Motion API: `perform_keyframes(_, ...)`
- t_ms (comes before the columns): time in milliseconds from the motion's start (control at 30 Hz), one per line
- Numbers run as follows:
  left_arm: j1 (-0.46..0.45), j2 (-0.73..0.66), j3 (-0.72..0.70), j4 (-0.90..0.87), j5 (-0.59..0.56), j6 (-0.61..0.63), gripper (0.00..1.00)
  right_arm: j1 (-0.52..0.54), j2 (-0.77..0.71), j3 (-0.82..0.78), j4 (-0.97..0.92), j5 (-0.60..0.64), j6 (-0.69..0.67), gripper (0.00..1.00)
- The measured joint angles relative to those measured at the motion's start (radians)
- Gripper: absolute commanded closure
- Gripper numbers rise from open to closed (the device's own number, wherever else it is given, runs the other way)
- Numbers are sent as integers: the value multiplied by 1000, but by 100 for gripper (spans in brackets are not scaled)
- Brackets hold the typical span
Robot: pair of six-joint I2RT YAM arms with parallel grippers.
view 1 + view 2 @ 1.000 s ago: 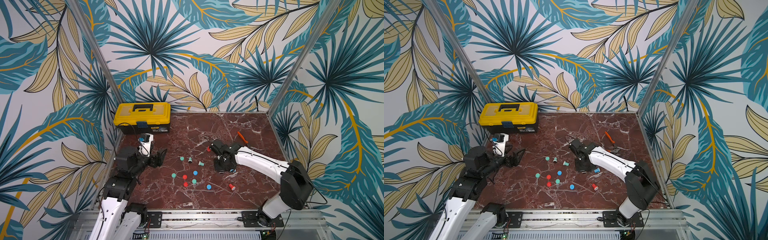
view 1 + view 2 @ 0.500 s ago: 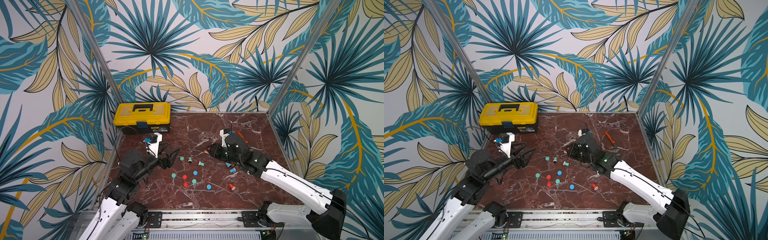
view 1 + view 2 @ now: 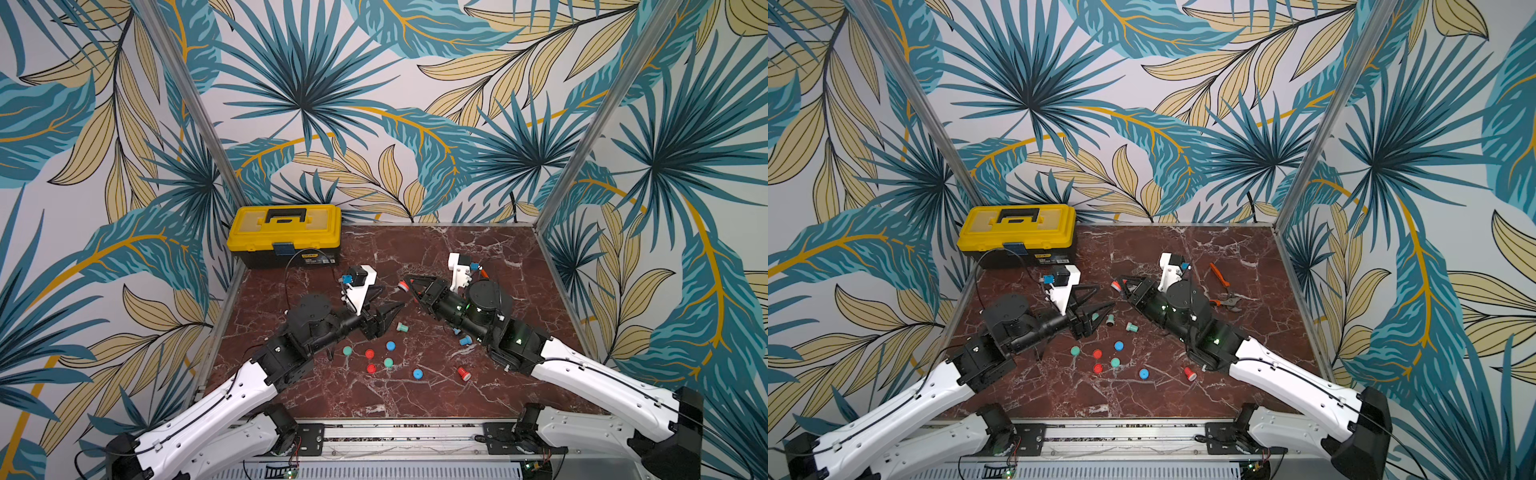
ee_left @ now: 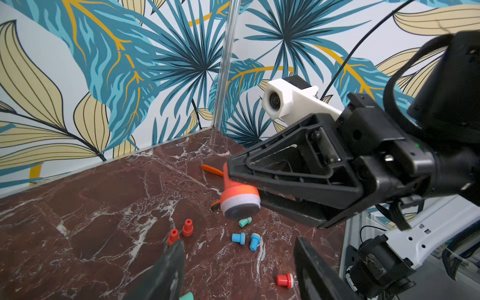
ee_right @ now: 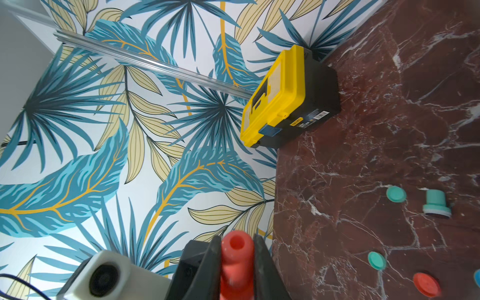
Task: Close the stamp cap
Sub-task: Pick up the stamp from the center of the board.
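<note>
My right gripper (image 3: 404,286) is shut on a red stamp (image 4: 240,197) and holds it in the air above the middle of the marble table (image 3: 478,245). The stamp's white band and dark face are bare and point toward my left gripper (image 3: 388,300). In the right wrist view the stamp's hollow red stem (image 5: 237,257) sits squeezed between both fingers. The left gripper (image 4: 237,244) hangs open and empty a short way from the stamp. Two loose red caps (image 3: 369,353) (image 3: 371,368) lie on the table below.
Green and blue caps (image 3: 348,351) (image 3: 390,345) and several small stamps (image 3: 401,328) (image 3: 463,373) are scattered near the table's front. A yellow toolbox (image 3: 286,232) stands at the back left. Orange-handled pliers (image 3: 1223,286) lie at the right behind my right arm.
My right gripper has lifted the red stamp off the table and swung it toward the left. The left arm has reached forward to face it, and its jaws have narrowed.
</note>
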State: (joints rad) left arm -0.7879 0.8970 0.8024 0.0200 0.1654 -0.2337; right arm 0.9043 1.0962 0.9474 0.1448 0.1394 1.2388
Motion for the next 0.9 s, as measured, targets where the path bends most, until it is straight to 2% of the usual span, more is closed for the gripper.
perform_keyframes(300,-10,28,50,27,-31,28,48,23,7,0,42,10,22,98)
perform_keyframes(733,-10,71,58,38,-10,36,52,33,9,-7,61,24,33,98)
perform_keyframes(900,-10,68,58,40,-12,39,62,34,9,-7,68,21,33,98)
